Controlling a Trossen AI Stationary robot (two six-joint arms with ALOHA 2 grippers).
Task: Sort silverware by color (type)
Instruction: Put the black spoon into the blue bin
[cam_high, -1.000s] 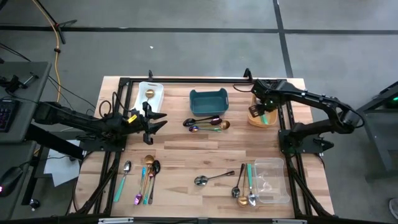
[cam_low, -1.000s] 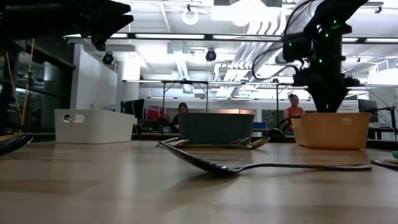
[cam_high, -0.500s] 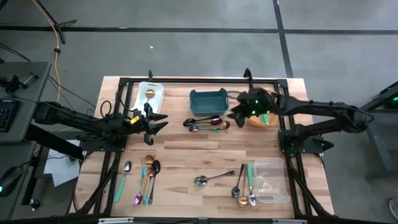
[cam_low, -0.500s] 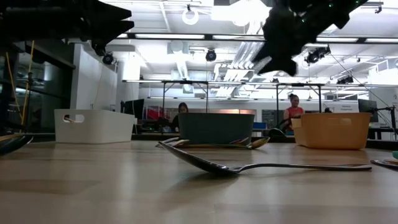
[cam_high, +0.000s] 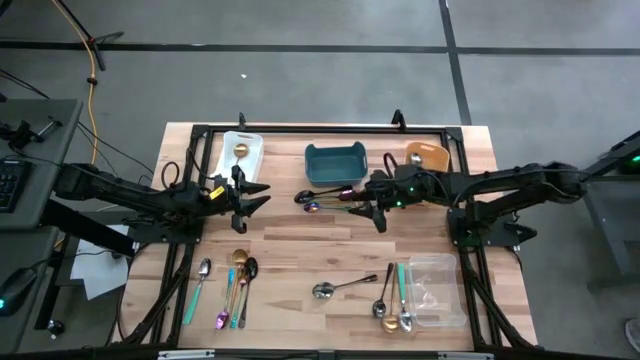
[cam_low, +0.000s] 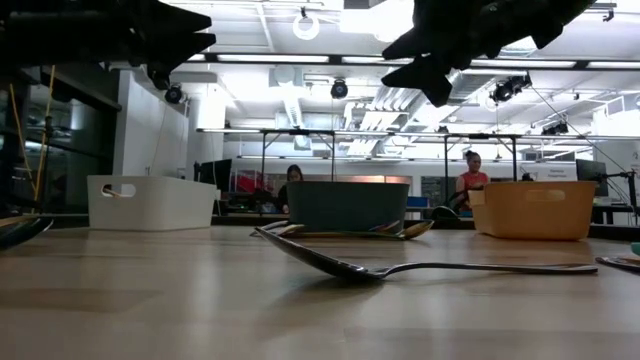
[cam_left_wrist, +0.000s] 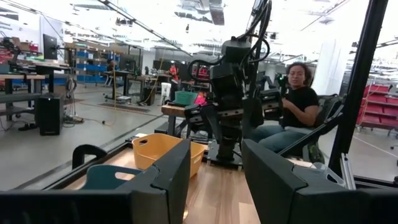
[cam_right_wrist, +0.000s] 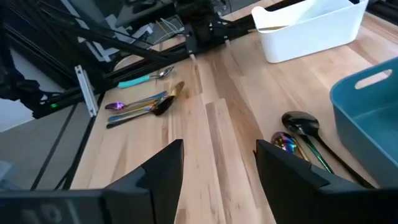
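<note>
Hovering my empty, spread right gripper beside the spoon cluster; I should descend squarely over one handle.

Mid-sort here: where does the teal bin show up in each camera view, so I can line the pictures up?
High view: teal bin at the table's far middle, between the white bin and the orange bin.
Low view: teal bin centre, behind the spoons.
Left wrist view: only its rim, low down, in front of the orange bin.
Right wrist view: one corner at the picture's right edge.
Shared landmark: the orange bin, though the right wrist view misses it.
</note>
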